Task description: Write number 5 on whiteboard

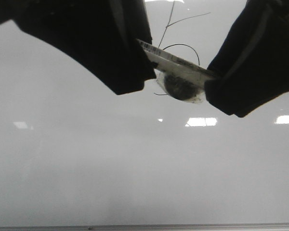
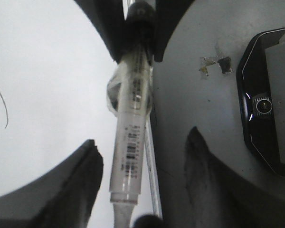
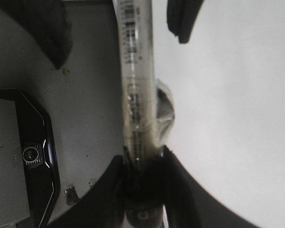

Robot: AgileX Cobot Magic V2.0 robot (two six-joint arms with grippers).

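The whiteboard (image 1: 135,168) fills the front view. Thin black strokes of the number 5 (image 1: 183,45) show behind the grippers, with a slanted top bar, a stem and part of the belly; one curved stroke shows in the left wrist view (image 2: 2,104). A clear-barrelled marker (image 1: 178,62) with a taped dark lump on its side spans both grippers. My right gripper (image 1: 214,84) is shut on the marker's dark end (image 3: 142,159). My left gripper (image 1: 139,57) is open, its fingers (image 2: 85,166) standing wide on either side of the marker's barrel (image 2: 130,142) without touching it.
A thin grey metal edge strip (image 1: 144,226) runs along the board's near edge. Glare patches (image 1: 201,121) lie on the board. Beside the board, a grey surface carries a black device with a lens (image 2: 263,104), which also shows in the right wrist view (image 3: 31,154).
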